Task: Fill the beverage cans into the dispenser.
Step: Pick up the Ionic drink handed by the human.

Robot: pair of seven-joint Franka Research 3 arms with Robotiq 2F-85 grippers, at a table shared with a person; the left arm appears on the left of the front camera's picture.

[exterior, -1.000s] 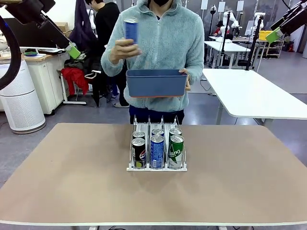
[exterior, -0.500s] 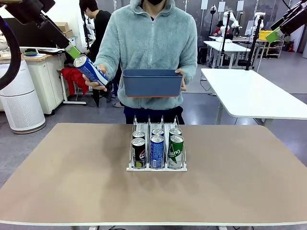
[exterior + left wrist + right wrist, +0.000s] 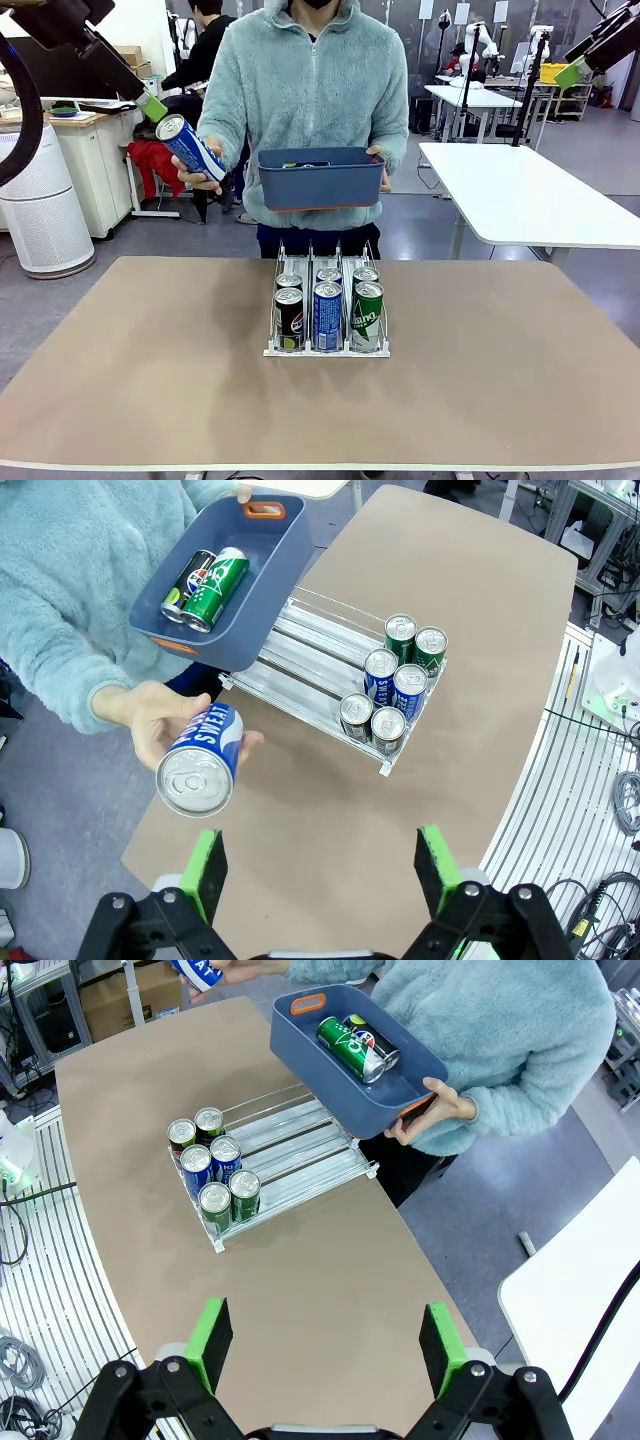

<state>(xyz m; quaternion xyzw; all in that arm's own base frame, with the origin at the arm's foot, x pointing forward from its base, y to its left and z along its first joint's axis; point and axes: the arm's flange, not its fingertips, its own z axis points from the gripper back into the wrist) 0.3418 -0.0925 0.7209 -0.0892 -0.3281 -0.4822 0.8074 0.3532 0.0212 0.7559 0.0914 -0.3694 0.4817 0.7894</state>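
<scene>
My left tool (image 3: 320, 872) and right tool (image 3: 325, 1345) hang wide open, holding nothing; six beverage cans (image 3: 327, 315) stand in the dispenser (image 3: 290, 662) at twelve o'clock, a blue-and-white can (image 3: 190, 146) in the person's hand (image 3: 150, 712) at ten.

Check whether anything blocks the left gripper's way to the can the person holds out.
Nothing visible does. The open left gripper faces the blue-and-white can with only air between them; the person's hand holds the can by its side.

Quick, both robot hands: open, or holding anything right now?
Left hand: open, holding nothing.
Right hand: open, holding nothing.
</scene>
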